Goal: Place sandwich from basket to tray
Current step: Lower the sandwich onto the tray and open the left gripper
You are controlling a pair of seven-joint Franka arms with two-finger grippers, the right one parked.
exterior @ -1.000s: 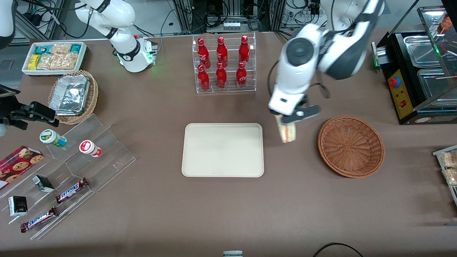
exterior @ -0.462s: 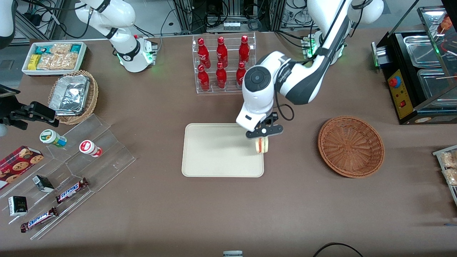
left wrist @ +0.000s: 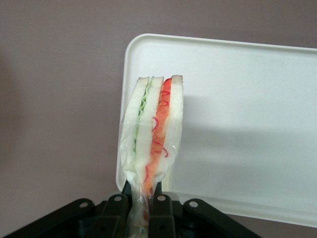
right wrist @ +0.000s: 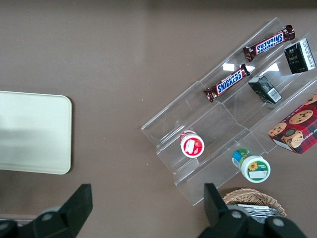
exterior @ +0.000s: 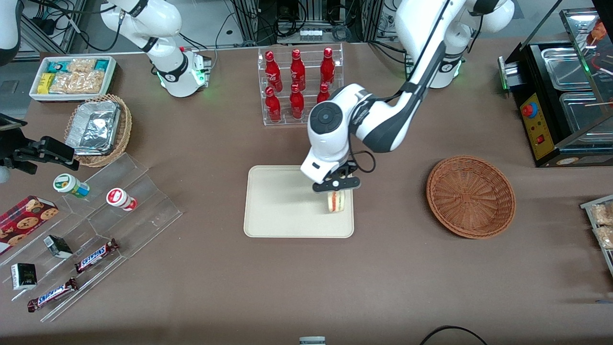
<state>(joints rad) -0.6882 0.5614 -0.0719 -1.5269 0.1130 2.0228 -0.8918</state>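
Right now the gripper (exterior: 336,185) hangs over the tray (exterior: 282,206), its fingers pinched on the sandwich (exterior: 336,201), which stands on edge above the tray's end nearest the basket (exterior: 471,196); whether it touches the tray I cannot tell. Nothing crowds it: the tray's rim is bare, the basket sits well apart, and the rack of red bottles (exterior: 299,86) stands farther from the front camera. Toward the parked arm's end, two bars read SNICKERS (exterior: 96,255).

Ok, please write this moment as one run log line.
phase: placing | gripper: shut on sandwich, above tray edge nearest basket | basket: empty | release: not yet
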